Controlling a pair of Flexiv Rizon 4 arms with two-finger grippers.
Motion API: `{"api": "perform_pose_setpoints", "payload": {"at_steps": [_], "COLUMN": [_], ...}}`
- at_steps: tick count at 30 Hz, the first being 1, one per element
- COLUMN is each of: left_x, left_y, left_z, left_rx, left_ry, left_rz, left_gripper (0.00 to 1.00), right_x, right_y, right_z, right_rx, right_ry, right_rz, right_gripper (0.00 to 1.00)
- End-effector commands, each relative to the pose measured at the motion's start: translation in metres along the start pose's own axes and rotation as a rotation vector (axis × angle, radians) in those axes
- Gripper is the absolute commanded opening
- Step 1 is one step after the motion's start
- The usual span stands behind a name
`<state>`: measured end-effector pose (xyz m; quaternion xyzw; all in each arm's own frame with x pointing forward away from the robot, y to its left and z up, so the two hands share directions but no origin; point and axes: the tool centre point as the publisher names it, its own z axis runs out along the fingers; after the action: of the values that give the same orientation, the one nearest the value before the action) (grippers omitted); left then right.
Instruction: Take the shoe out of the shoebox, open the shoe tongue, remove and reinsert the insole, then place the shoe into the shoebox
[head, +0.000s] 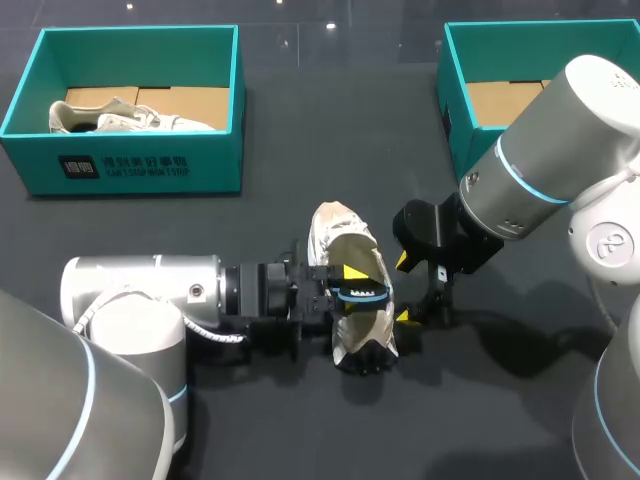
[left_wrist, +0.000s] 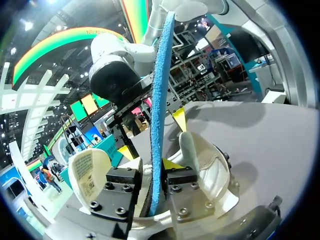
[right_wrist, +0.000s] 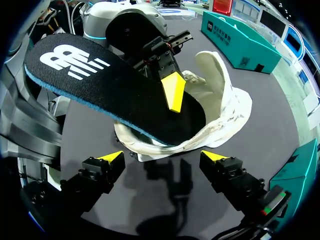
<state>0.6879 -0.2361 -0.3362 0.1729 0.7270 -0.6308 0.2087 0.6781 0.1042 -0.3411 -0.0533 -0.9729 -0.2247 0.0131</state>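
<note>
— Where does the shoe (head: 352, 300) stand in the job?

— It is out of its box and lies on the table (head: 300, 420), between the two grippers. The tongue (right_wrist: 212, 75) stands pulled open. The insole (right_wrist: 100, 85) is half out: one end dips into the shoe's mouth, the other rises clear of it. Whether it is leaving or going back, the frames do not tell.

— Who holds it?

— The left gripper (left_wrist: 152, 167), its fingers clamped on the insole's two faces. The right gripper (right_wrist: 164, 157) waits just beside the shoe, fingers apart, gripping nothing.

— So what is left?

— Likely seating the insole flat, then boxing the shoe. The left box (head: 130, 165) lies well beyond the left gripper and already holds a pale shoe (head: 120, 118); the right box (head: 455, 110) lies beyond the right gripper.

— Any writing?

— A white logo on the insole's black top, dark print on the left box's front, and a printed label inside the tongue, too small to make out.
</note>
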Motion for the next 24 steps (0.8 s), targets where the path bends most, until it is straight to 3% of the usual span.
{"api": "perform_pose_setpoints", "payload": {"at_steps": [1,24], "left_x": [0.002,0.004], "left_y": [-0.003,-0.035], "left_z": [0.002,0.000], "left_rx": [-0.006,-0.034], "left_ry": [-0.005,-0.027], "left_rz": [0.003,0.033], "left_gripper": [0.24,0.26], "right_x": [0.001,0.001], "right_y": [0.000,0.000], "right_z": [0.000,0.000], "right_rx": [0.001,0.001], "right_ry": [-0.003,-0.003], "right_rz": [0.001,0.001], "right_gripper": [1.00,1.00]}}
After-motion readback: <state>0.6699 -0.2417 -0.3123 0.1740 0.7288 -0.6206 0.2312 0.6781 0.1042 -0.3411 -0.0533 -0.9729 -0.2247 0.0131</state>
